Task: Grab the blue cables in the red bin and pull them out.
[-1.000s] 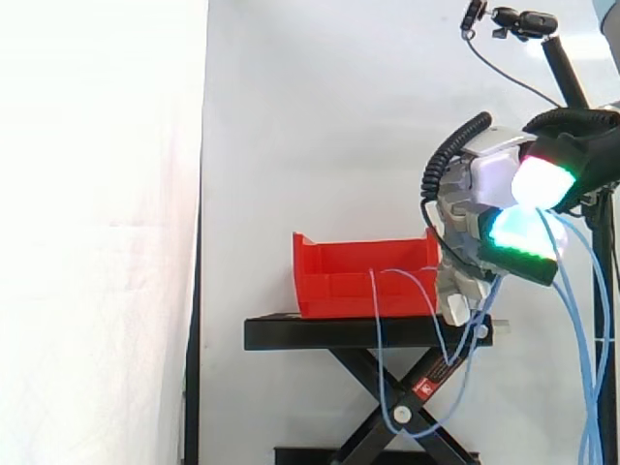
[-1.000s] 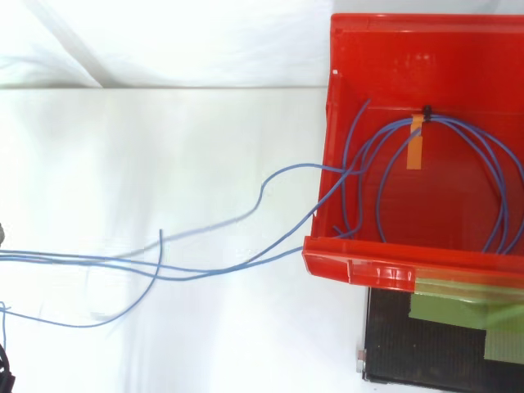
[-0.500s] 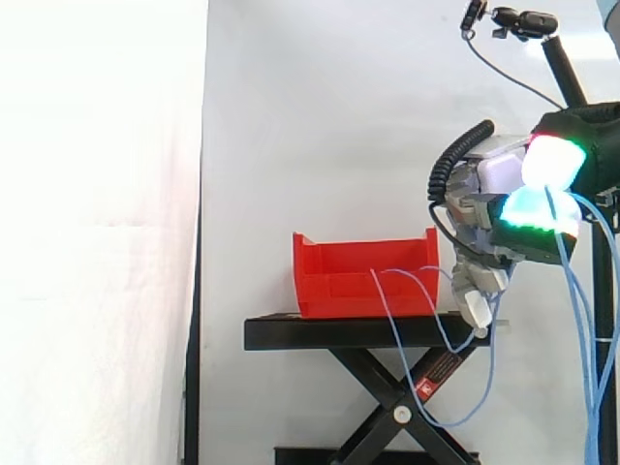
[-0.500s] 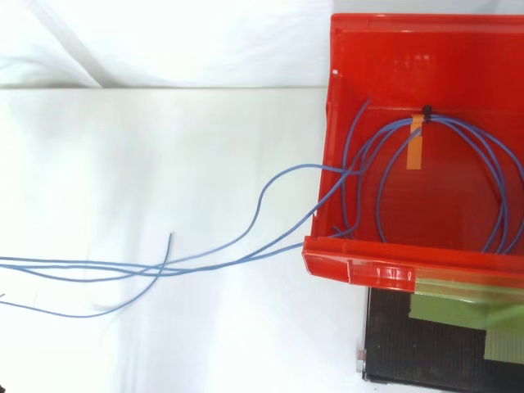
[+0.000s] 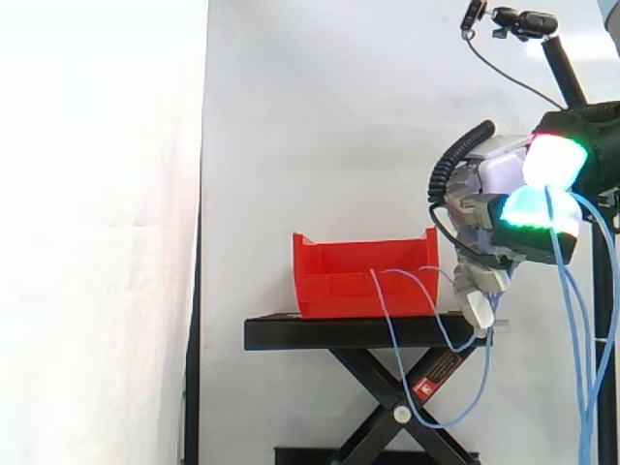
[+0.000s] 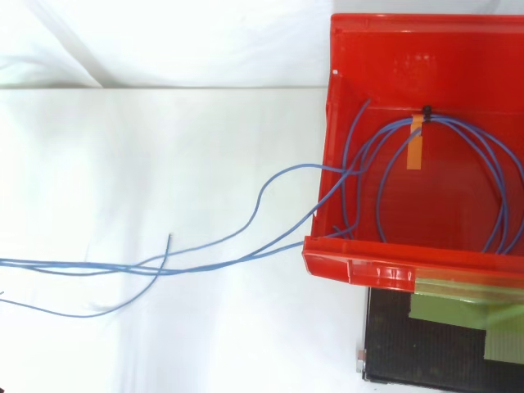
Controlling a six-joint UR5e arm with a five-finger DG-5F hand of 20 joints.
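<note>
The red bin (image 5: 363, 276) stands on a black scissor stand (image 5: 358, 332). From above, blue cables (image 6: 458, 160) lie coiled in the red bin (image 6: 393, 272), tied with a black tie and an orange tape strip (image 6: 417, 149). Several strands run over the bin's left wall and trail off to the left (image 6: 205, 258). In the side view my hand (image 5: 484, 199) hovers to the right of the bin, above the stand's right end. Its glowing fingertips (image 5: 550, 160) pinch blue cable strands (image 5: 572, 320) that hang down from them. A slack loop (image 5: 436, 418) droops below the stand top.
A camera on a black pole (image 5: 528, 21) stands at the upper right, behind my hand. A white curtain backs the scene. Green tape (image 6: 450, 315) marks the black stand top beside the bin.
Over the last second my hand drew slightly right with the cables. The drooping loop shifted right and the loose strand end outside the bin slid slightly right. Little has moved in the last half second.
</note>
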